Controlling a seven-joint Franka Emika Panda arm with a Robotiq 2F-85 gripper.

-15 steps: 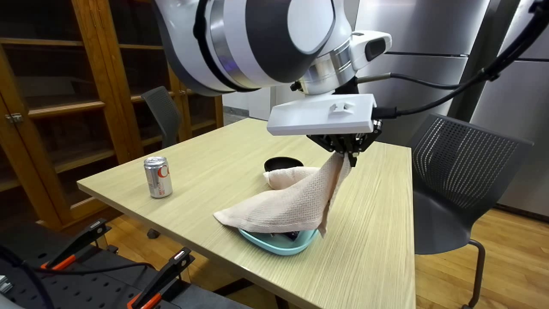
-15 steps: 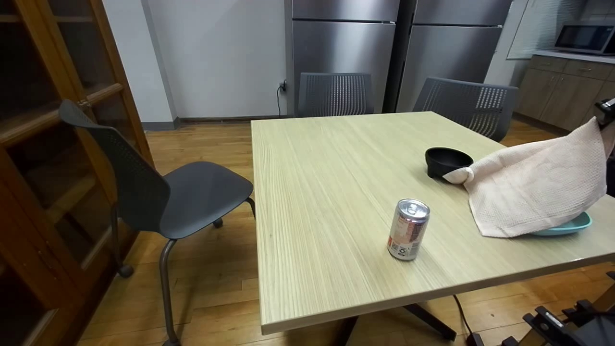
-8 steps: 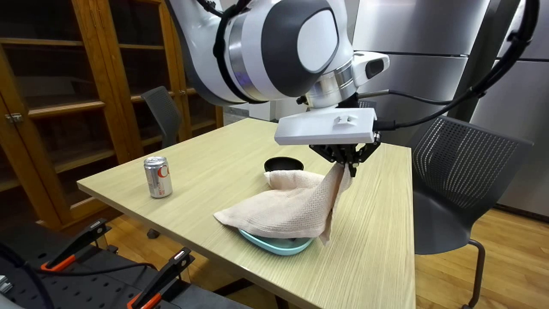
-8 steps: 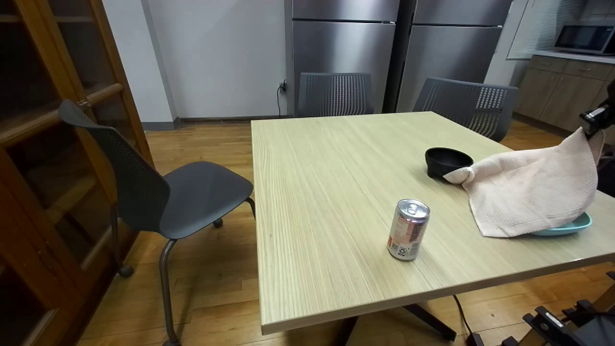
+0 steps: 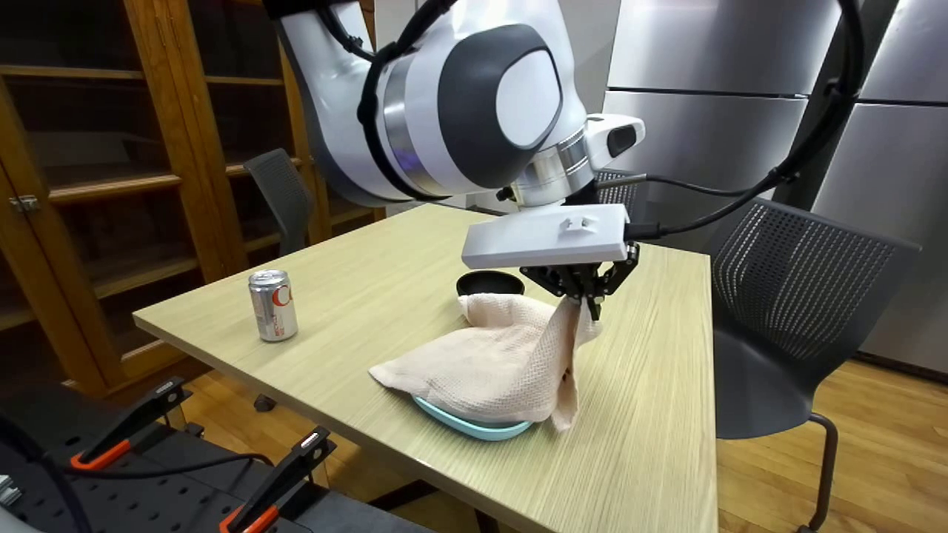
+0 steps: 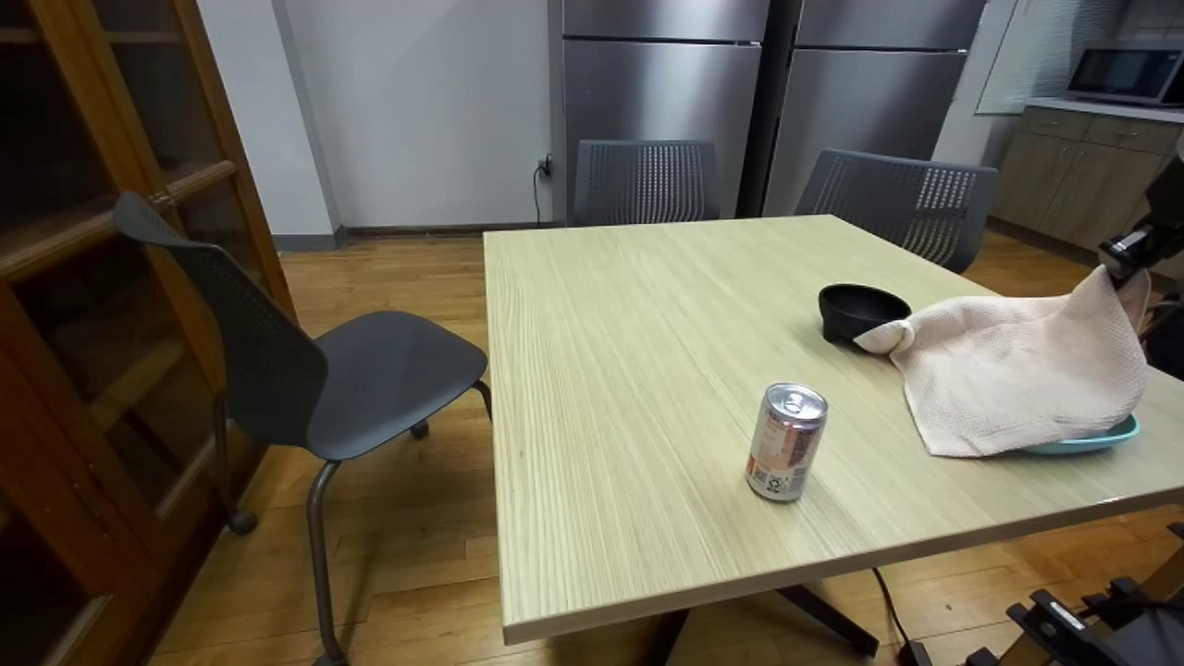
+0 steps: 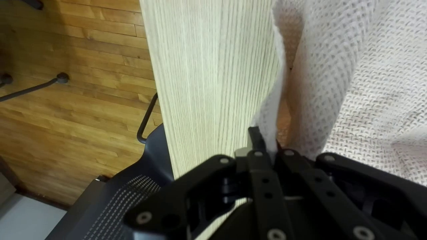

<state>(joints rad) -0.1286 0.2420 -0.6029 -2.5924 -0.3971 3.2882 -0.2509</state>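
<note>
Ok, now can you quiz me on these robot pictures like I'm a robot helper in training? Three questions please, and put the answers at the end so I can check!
1. Fill the gap: the pale waffle-weave cloth drapes over a ____ dish.
2. True or false: the silver soda can is standing upright on the wooden-topped table.
3. Pick one. What is the gripper shut on?
A) the rim of the black bowl
B) part of the cloth
C) the back of a chair

Key:
1. light blue (turquoise)
2. True
3. B
</note>
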